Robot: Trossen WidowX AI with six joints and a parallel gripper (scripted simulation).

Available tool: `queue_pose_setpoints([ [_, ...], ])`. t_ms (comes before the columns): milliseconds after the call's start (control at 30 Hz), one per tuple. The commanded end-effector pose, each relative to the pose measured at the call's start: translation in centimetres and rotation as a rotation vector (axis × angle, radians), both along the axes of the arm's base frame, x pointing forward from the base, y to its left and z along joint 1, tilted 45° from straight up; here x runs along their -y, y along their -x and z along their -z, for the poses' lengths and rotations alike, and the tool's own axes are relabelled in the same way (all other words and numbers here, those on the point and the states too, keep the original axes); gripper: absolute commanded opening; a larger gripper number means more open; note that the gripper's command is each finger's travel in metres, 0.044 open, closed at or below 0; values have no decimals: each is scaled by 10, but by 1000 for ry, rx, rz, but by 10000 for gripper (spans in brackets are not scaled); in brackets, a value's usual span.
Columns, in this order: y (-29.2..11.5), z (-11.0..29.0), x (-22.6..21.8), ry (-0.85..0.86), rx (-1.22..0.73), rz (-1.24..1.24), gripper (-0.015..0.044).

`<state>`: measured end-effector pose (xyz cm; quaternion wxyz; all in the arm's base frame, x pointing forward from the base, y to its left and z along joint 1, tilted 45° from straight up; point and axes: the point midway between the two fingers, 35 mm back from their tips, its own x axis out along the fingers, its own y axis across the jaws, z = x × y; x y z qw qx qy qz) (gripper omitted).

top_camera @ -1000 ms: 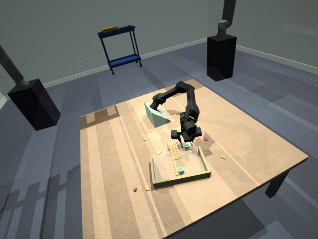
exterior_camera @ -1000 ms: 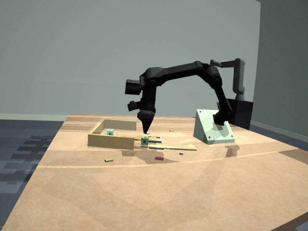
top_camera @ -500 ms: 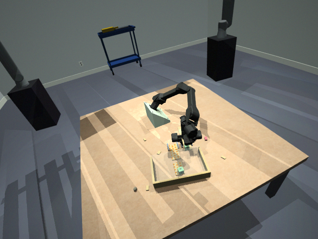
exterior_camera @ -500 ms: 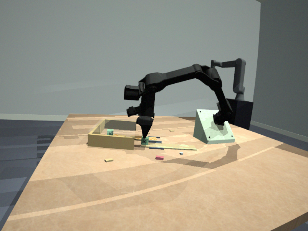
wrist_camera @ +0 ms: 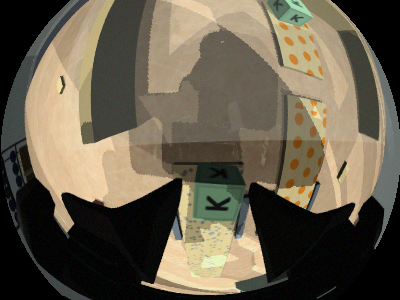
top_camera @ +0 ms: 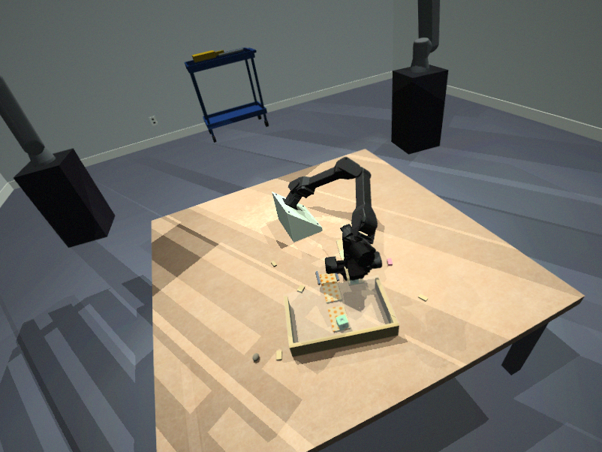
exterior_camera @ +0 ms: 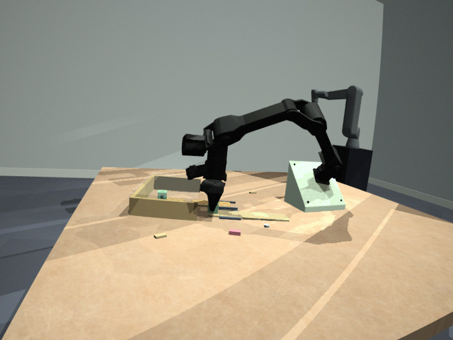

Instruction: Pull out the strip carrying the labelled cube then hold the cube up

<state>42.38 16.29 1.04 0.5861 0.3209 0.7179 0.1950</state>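
A mint cube marked K (wrist_camera: 216, 202) (exterior_camera: 214, 209) sits on a pale, blue-speckled strip (wrist_camera: 207, 246) (exterior_camera: 252, 216) just outside the open end of the low wooden tray (top_camera: 340, 338) (exterior_camera: 161, 210). My gripper (wrist_camera: 216, 186) (exterior_camera: 212, 205) (top_camera: 357, 277) is down around this cube with one finger on each side; a narrow gap shows, so it is open. A second K cube (top_camera: 342, 320) (exterior_camera: 161, 195) (wrist_camera: 291, 9) lies inside the tray on the far piece (wrist_camera: 300, 50) of an orange-dotted strip. That strip's near piece (top_camera: 330, 287) (wrist_camera: 303, 150) is separate.
The arm's mint wedge base (top_camera: 296, 221) (exterior_camera: 310, 190) stands behind. Dark blue rails (exterior_camera: 228, 208) flank the strips. A pink block (top_camera: 389, 260) (exterior_camera: 234, 231), small tan blocks (top_camera: 422, 297) (exterior_camera: 160, 235), a grey ball (top_camera: 255, 357) and a small disc (exterior_camera: 266, 225) lie scattered on the table.
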Motion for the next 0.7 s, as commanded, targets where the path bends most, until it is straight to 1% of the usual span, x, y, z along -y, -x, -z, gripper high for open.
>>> queue_pose_setpoints([
  [0, 2, 3, -4, -3, -7, 1, 250],
  [67, 2, 3, -4, -3, -7, 1, 250],
  [200, 1, 2, -2, 0, -2, -2, 145],
  [433, 1, 2, -2, 0, -2, -2, 98],
  [567, 3, 1, 0, 0, -2, -2, 0],
  [667, 11, -3, 9, 1, -3, -1, 0],
])
